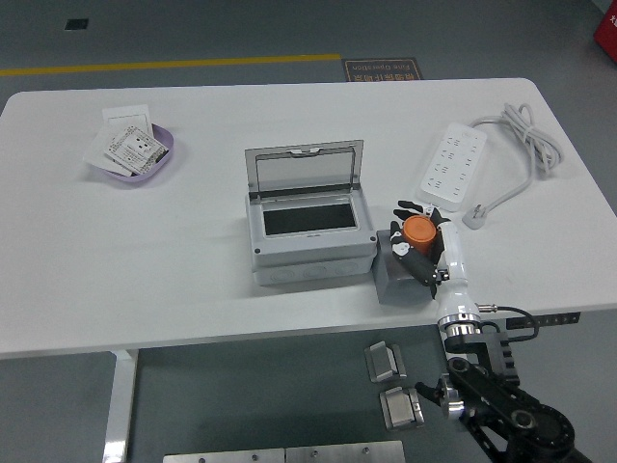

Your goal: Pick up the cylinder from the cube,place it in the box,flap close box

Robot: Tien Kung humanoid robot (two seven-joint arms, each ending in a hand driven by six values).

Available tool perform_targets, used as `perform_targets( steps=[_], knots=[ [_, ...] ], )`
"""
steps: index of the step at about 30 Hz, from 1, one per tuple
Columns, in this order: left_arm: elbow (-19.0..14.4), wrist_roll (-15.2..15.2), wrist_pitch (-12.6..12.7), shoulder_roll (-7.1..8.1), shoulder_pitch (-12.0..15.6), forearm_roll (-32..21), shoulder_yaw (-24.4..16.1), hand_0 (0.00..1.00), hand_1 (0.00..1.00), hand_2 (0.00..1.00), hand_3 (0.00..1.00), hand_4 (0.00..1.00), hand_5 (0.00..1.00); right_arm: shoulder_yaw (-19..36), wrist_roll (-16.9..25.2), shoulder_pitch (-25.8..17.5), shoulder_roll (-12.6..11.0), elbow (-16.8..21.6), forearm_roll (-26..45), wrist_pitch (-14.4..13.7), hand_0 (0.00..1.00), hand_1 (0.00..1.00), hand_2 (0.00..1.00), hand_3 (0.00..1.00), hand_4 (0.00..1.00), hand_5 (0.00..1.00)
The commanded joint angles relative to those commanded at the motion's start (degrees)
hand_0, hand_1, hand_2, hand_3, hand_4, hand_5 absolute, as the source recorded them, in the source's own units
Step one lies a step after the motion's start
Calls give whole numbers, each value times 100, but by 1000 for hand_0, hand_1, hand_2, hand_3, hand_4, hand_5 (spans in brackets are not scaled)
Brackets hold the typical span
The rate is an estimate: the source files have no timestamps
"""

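On one cube [395, 280], one cylinder [417, 231].

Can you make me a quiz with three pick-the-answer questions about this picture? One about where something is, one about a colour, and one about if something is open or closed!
1. Where is the power strip?
A. right of the box
B. inside the box
C. in the purple dish

2. What colour is the cylinder?
A. green
B. orange
C. blue

3. How is the lid of the box?
A. shut flat
C. taken off
B. standing open

Answers:
1 A, it lies on the table toward the right side.
2 B, its top shows orange inside the right hand, over the grey cube.
3 B, the lid tilts up behind the dark opening.
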Motion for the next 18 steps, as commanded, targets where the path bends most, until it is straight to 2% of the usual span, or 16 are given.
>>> perform_targets(
  steps=[4,5,10,11,16,17,18],
  knots=[
    [0,-11,1,0,1,-13,6,641,640,460,612,675,318,0,-60,5,-1,13,-38,-17,739,658,598,602,107,5],
    [0,-16,2,0,1,-20,9,641,640,460,611,676,317,0,-77,7,-1,17,-48,-21,640,593,530,506,2,2],
    [0,-45,6,3,-2,-53,24,641,640,460,611,676,317,-4,-202,21,-14,64,-171,-85,640,593,530,506,2,2],
    [0,-51,6,4,-2,-60,28,641,640,461,612,676,316,-2,-223,25,-18,80,-202,-102,542,531,489,448,2,2],
    [0,-67,5,3,1,-75,45,641,640,461,612,676,316,27,-338,52,-41,192,-427,-201,542,531,489,448,2,2],
    [0,-67,5,3,2,-78,46,641,640,461,612,677,315,30,-355,57,-45,211,-466,-217,474,415,447,386,2,2],
    [0,-68,4,4,2,-81,49,641,640,461,612,677,315,33,-374,61,-48,233,-511,-234,474,415,447,386,2,2]
  ],
)
